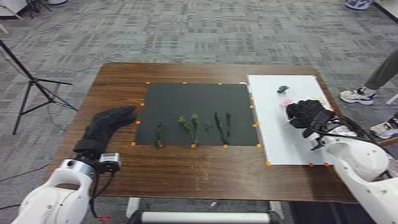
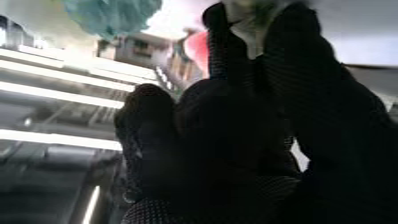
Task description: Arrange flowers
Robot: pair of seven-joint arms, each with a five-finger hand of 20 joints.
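Pink bloom point(image 1: 287, 102): seen on the far half of the white board point(image 1: 280, 137), at the right of the brown table point(image 1: 178, 175); just beside the right hand point(image 1: 306, 111), on its left and slightly farther off.
Bloom's long axis: not made out; any stem is hidden by the glove.
Nearer hand: the right, by a wide margin. The left hand point(image 1: 111, 121) is seen across the dark mat point(image 1: 195, 97), well apart, with its fingers loosely extended and nothing held.
Right fingers: in the right wrist view, the two longest point(image 2: 298, 35) are extended, with tips parted. A pale green piece point(image 2: 259, 14) is seen in the gap; whether it is touched cannot be told.
Teal piece point(image 2: 111, 16): noted in the same view, with the pink between it and the parted tips.
Small dark piece point(image 1: 282, 89): lying on the board beyond the pink bloom.
Mat greens: a thin sprig point(image 1: 160, 135), a leafier sprig point(image 1: 195, 130) and a pair of dark stems point(image 1: 228, 127) are laid roughly side by side, long axes running near to far.
Coming move, judged: the stem is to be found and closed on, with the parted tips set across its length.
Risk, judged: petals may be crushed if closure is made too high.
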